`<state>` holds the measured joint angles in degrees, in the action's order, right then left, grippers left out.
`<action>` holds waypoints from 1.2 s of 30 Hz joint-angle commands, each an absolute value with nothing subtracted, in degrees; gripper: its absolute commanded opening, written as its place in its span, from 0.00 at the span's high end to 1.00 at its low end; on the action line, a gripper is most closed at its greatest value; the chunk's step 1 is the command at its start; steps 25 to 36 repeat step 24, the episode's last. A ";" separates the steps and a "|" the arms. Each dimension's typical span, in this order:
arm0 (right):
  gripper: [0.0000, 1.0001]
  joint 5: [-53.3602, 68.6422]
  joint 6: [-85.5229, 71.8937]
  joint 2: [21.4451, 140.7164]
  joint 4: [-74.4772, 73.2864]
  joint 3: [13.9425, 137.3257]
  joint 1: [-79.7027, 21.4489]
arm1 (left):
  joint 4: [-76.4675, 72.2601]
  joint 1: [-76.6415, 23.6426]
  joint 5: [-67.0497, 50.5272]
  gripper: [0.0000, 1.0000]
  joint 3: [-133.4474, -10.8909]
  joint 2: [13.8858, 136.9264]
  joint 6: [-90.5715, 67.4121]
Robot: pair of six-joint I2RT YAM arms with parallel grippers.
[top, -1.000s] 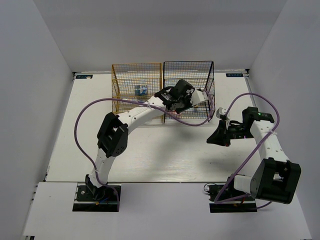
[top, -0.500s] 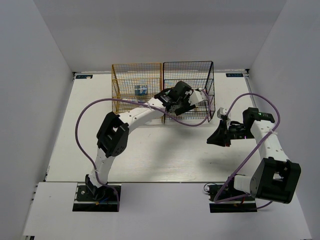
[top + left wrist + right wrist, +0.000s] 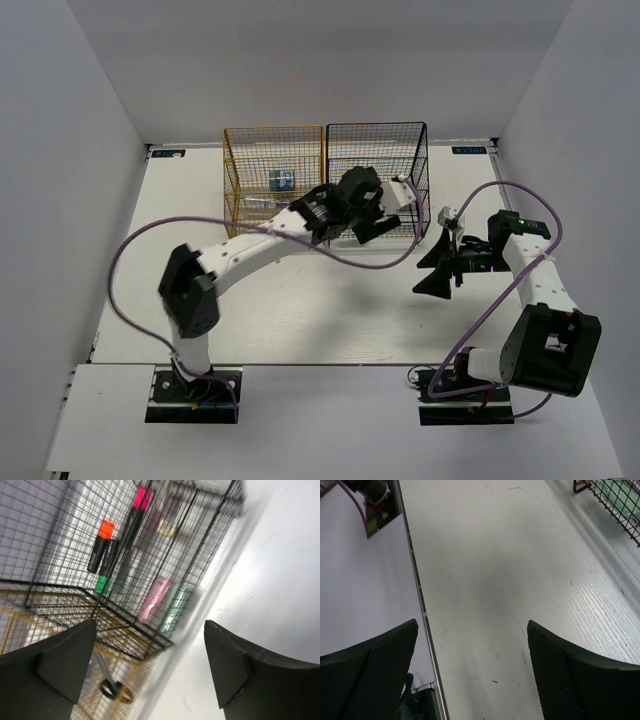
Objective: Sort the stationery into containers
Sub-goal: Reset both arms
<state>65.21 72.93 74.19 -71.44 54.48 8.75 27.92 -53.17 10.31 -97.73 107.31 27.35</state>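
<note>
At upper centre of the overhead view, the black rack (image 3: 378, 140) holds highlighters (image 3: 98, 547) and capsules (image 3: 154, 599), the gold rack (image 3: 262, 145) the blue tape roll (image 3: 282, 181) and scissors (image 3: 107, 682); left gripper (image 3: 150, 665) and right gripper (image 3: 472, 665) gape empty, so sorting looks nearly finished.

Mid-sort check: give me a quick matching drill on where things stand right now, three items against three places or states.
Column one:
1. blue tape roll
2. orange-capped highlighter
3. right gripper

Column two:
A. inside the black rack
B. open, nothing between the fingers, over bare table
C. inside the gold-yellow rack

Pairs: 1-C, 2-A, 3-B
</note>
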 commanded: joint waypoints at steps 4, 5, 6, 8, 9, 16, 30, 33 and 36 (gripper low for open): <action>0.09 69.35 60.13 80.58 -70.48 58.35 9.85 | 28.82 -54.41 12.40 0.00 -79.08 79.76 2.25; 0.09 68.56 56.72 81.99 -74.49 62.36 9.58 | 29.52 -54.23 12.48 0.00 -76.32 77.19 0.54; 0.09 69.25 56.95 85.92 -76.62 64.58 9.93 | 32.75 -53.71 12.39 0.00 -73.77 72.56 -8.61; 0.09 68.92 52.78 86.05 -75.36 70.20 10.81 | 35.76 -51.86 10.81 0.00 -64.12 65.15 -13.42; 0.09 66.73 46.38 84.65 -70.01 69.70 10.81 | 38.21 -50.29 10.72 0.00 -59.46 62.69 -17.88; 0.09 8.26 6.55 54.42 -10.98 42.27 8.44 | 47.89 -35.19 6.16 0.00 -41.14 34.57 -19.60; 0.09 7.02 -1.14 51.60 -16.09 39.83 8.52 | 48.70 -29.09 3.25 0.00 -33.41 27.69 -16.34; 0.09 7.02 -1.14 51.60 -16.09 39.83 8.52 | 48.70 -29.09 3.25 0.00 -33.41 27.69 -16.34; 0.09 7.02 -1.14 51.60 -16.09 39.83 8.52 | 48.70 -29.09 3.25 0.00 -33.41 27.69 -16.34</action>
